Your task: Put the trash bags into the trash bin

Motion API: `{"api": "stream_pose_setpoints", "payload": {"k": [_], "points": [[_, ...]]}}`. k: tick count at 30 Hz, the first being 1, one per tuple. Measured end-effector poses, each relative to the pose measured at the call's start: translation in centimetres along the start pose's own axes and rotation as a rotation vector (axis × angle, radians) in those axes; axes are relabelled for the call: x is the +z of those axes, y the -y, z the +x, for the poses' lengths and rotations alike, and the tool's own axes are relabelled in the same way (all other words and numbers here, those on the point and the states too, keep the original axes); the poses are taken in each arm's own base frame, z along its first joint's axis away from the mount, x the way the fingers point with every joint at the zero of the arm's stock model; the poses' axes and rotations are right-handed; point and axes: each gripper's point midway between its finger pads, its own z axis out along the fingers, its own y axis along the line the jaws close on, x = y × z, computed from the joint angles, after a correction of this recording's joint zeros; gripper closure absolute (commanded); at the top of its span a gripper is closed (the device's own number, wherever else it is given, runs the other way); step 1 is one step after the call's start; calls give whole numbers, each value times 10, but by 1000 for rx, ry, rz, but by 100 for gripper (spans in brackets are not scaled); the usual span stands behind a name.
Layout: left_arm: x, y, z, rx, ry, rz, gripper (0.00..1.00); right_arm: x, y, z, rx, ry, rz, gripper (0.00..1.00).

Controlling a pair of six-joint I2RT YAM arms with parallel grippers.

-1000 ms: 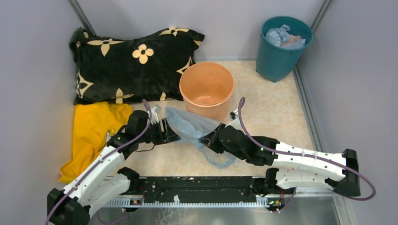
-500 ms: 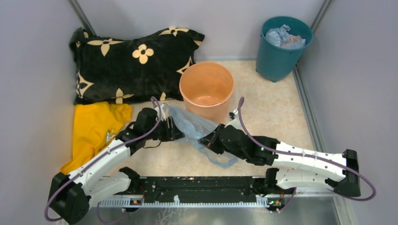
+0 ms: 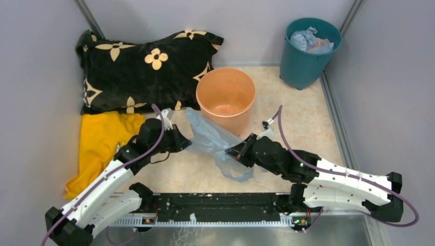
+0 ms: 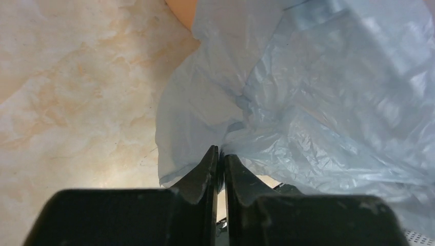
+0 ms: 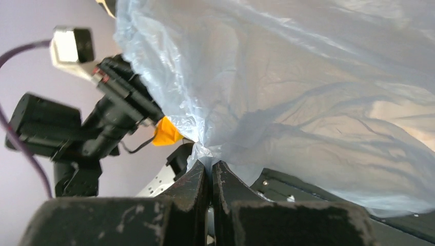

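The trash bag [image 3: 210, 136] is now being gripped from both sides. The left jaws, which were standing wide a second ago just beside its 9 o'clock edge, are being pressed almost together. In the left wrist view a thin fold of the film [image 4: 318, 102] is being pinched between their tips. The right jaws are being kept fully closed on a gathered bit of film at the bag's 4 o'clock side, as seen in the top external view.

Over the same second the right arm is being drawn away toward 3 o'clock, so the bag is being stretched out between the two grips rather than left bunched. It is being held at 6 o'clock of the trash bin [image 3: 225, 97], just beside the bin's near wall. One loop handle [image 3: 236, 171] is hanging low over the tabletop [image 3: 302, 123]. No part of the bag is inside the bin yet.

With both edges gripped, the bag is judged ready to be lifted and carried toward 12 o'clock over the rim. Slipping is being judged a risk on the left, where only a thin fold is being held.
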Motion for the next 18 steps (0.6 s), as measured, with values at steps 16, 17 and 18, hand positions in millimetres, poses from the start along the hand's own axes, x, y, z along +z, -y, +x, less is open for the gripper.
{"api": "stream_pose_setpoints", "payload": {"k": [16, 17, 18], "points": [[-47, 8, -23, 4, 65, -47, 83, -42, 69, -43, -109, 127, 166, 100], [-50, 9, -24, 5, 69, -44, 83, -44, 73, -44, -118, 132, 179, 100], [-52, 10, -25, 5, 73, -40, 82, -47, 78, -46, -129, 138, 192, 100]]}}
